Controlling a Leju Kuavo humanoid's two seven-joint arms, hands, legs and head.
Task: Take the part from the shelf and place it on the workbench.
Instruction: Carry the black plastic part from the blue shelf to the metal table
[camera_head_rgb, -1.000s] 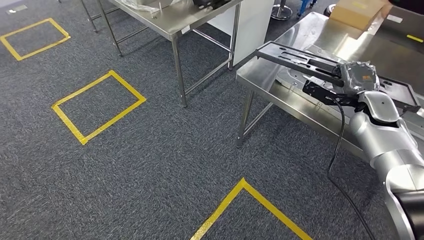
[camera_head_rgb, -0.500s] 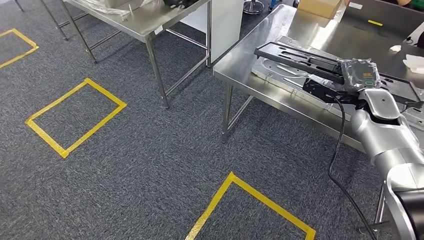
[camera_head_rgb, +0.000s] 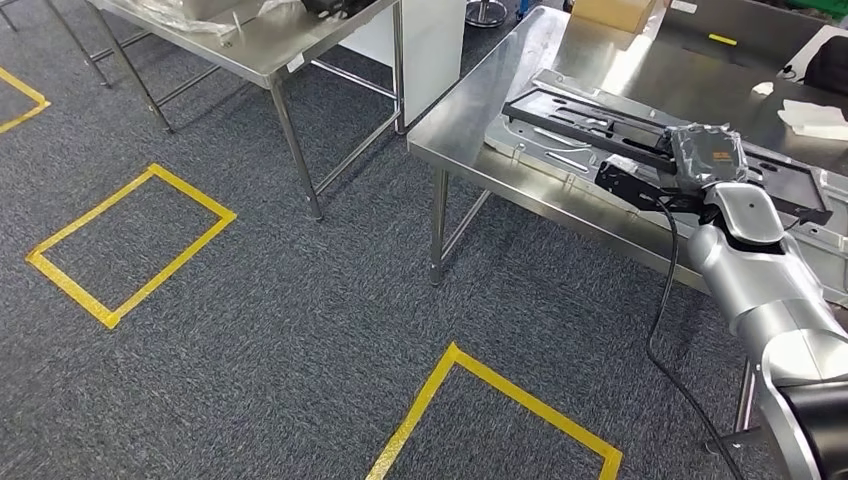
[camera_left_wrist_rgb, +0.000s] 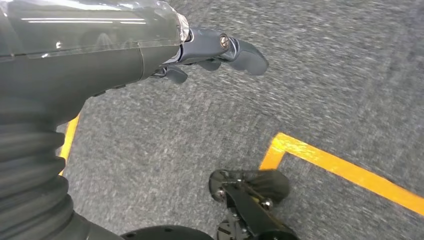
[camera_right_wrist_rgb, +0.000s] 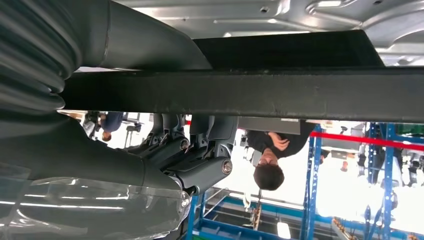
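Grey carpet (camera_head_rgb: 300, 330) covers the floor, marked with yellow tape outlines (camera_head_rgb: 130, 245). Two steel tables stand on it. The nearer one, the workbench (camera_head_rgb: 480, 110), fills the upper right of the head view, its corner leg coming down to the carpet; the other table (camera_head_rgb: 270, 45) stands beyond it at the top edge, with a white panel (camera_head_rgb: 432, 45) between the two.

On the workbench, along its near edge, lies a pressed silver metal sheet (camera_head_rgb: 545, 150). Over that sheet, the long black part (camera_head_rgb: 590, 115) is held roughly level and parallel to the near edge, one end reaching towards the bench's near corner and the other running past the robot's wrist towards the right. Whether it touches the sheet cannot be told.

At the far edge of the workbench sits a cardboard box (camera_head_rgb: 615, 12), and near the right edge lies a white cloth (camera_head_rgb: 815, 118).

The right hand (camera_head_rgb: 712, 155) grips the black part; in the right wrist view its fingers (camera_right_wrist_rgb: 200, 150) curl around the dark bar (camera_right_wrist_rgb: 250, 92), with a person (camera_right_wrist_rgb: 270, 160) standing in the background.

The left hand (camera_left_wrist_rgb: 200, 52) hangs over the carpet, holding nothing, its fingers (camera_left_wrist_rgb: 240, 50) loosely bent.
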